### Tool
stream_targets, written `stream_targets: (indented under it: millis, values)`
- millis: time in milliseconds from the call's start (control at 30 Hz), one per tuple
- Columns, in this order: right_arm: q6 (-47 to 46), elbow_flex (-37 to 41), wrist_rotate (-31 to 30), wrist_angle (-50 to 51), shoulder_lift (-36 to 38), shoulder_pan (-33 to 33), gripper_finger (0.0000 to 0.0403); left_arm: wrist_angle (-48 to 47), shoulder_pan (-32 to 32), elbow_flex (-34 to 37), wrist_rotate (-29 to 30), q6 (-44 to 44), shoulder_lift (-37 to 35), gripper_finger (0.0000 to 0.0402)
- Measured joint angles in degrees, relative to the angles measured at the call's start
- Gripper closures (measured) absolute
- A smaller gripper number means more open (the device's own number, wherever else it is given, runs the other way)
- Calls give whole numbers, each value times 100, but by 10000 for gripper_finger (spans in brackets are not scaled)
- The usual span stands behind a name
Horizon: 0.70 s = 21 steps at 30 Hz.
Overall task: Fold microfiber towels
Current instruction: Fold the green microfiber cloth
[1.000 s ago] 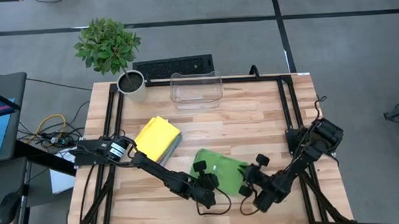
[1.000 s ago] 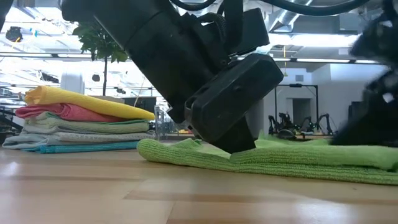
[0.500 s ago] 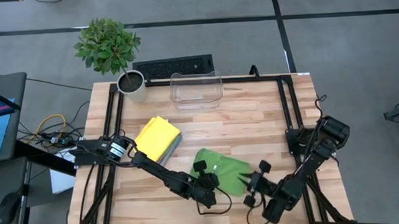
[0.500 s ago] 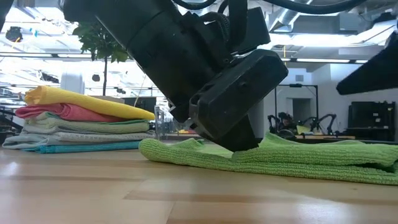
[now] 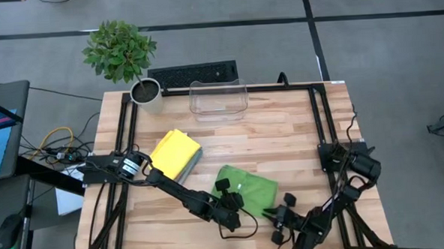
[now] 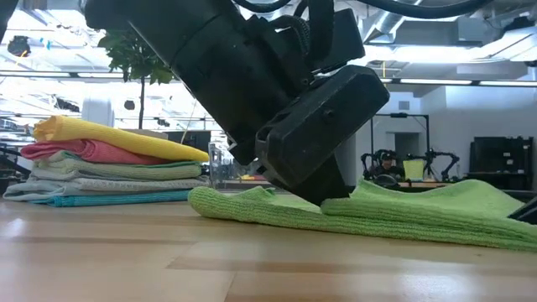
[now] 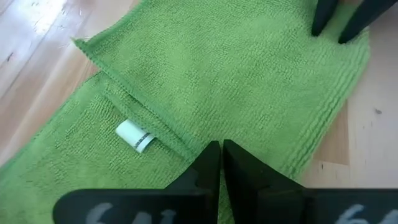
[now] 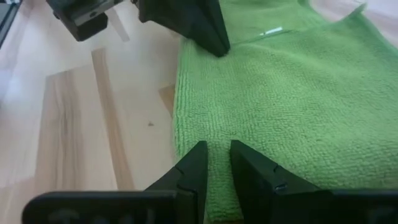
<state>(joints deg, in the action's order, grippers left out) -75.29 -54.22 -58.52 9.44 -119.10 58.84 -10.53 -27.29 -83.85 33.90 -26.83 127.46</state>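
My left gripper [image 5: 236, 201] is down on the lime green towel [image 5: 247, 188], fingers pinched tight together on its near left edge; in the left wrist view the two dark fingers [image 7: 219, 163] meet as one wedge right over the cloth, just beside a folded-over flap and a small white tag [image 7: 135, 136]; from the low view my left gripper [image 6: 323, 195] presses the towel [image 6: 403, 216] flat against the table [image 6: 126, 252], the cloth rumpling up either side of it.

My right gripper [image 5: 277, 212] sits at the towel's near right corner, by the front edge of the table [image 5: 283, 140]; its fingers [image 8: 200, 163] stand a narrow slot apart with the green hem running between them, not yet gripping that edge of the towel [image 8: 280, 106]; across the cloth I can see my left gripper's dark tip resting on the far side.

The towel lies in the middle-front of the table, spread between my two grippers, partly doubled over on itself.

Off to the left, well apart, the stack of folded towels [image 5: 175, 152] waits with yellow on top; the low view shows pink, pale green, grey and teal layers [image 6: 109, 172] beneath it; the clear plastic bin [image 5: 218, 99] stands at the back edge, the potted plant [image 5: 121, 54] at the back left corner.
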Motion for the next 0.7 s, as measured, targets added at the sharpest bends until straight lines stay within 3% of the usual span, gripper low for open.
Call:
stream_targets:
  millis: [200, 433, 600, 700]
  values:
    - [59, -4, -51, 47, 2, -49, 306, -202, 15, 9, 245, 0, -226, 388]
    - [73, -4, -33, 51, 2, -73, 306, -1075, -126, -4, 1141, -138, -1058, 384]
    - [77, -4, -31, 53, 0, -73, 306, -2566, -273, 9, 727, -1214, -1237, 334]
    - [77, 0, -31, 56, -1, -73, 306, -2901, -514, 229, 969, -1823, -1233, 282]
